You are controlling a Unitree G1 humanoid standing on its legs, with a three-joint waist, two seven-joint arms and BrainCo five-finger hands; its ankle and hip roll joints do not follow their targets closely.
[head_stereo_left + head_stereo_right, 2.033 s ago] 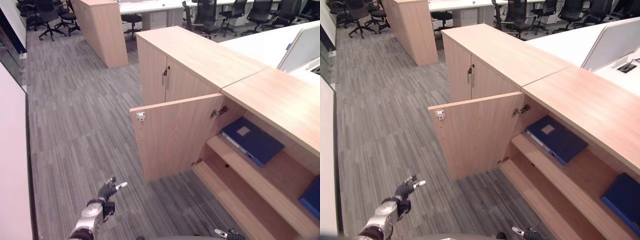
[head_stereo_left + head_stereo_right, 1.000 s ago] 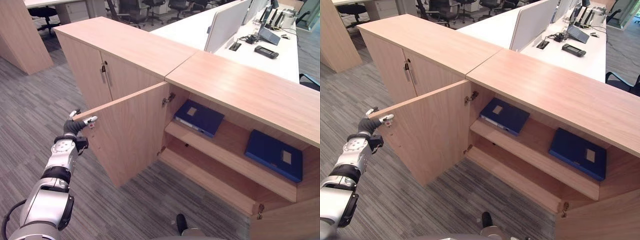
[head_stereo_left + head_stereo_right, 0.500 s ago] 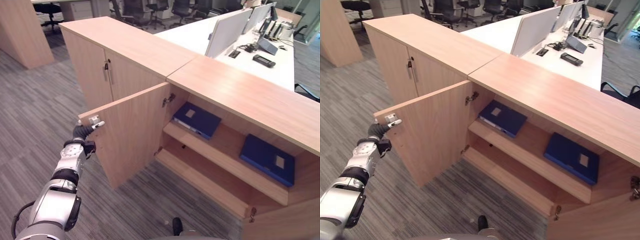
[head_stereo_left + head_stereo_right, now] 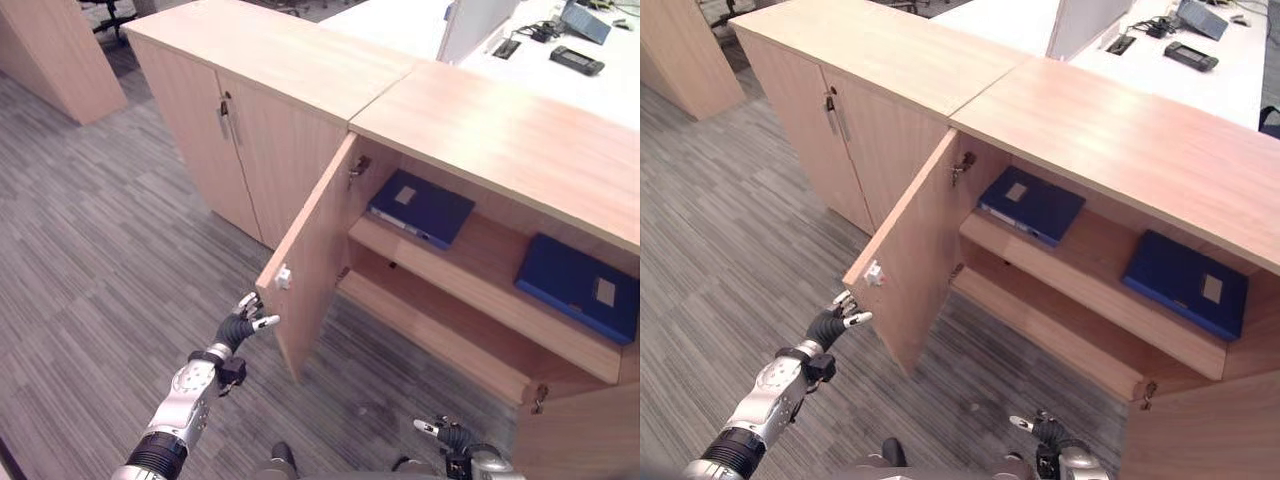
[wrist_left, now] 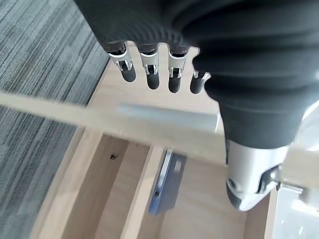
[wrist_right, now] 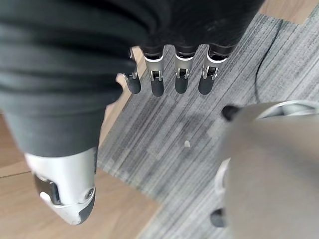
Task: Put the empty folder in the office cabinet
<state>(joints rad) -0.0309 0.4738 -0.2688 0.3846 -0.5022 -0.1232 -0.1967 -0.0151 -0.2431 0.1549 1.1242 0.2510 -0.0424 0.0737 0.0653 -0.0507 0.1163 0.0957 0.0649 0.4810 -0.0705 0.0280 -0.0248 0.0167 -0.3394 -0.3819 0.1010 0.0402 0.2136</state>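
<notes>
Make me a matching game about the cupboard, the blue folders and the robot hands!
Things:
1. cabinet door
2. left hand
3. right hand
4. two blue folders

States or places:
a. lying flat on the upper shelf inside the cabinet
b. low down above the carpet, holding nothing
c. swung open, a small white catch on its edge
d. open, fingers just by the door's edge

Pairs: 1-c, 2-d, 3-b, 4-a
</notes>
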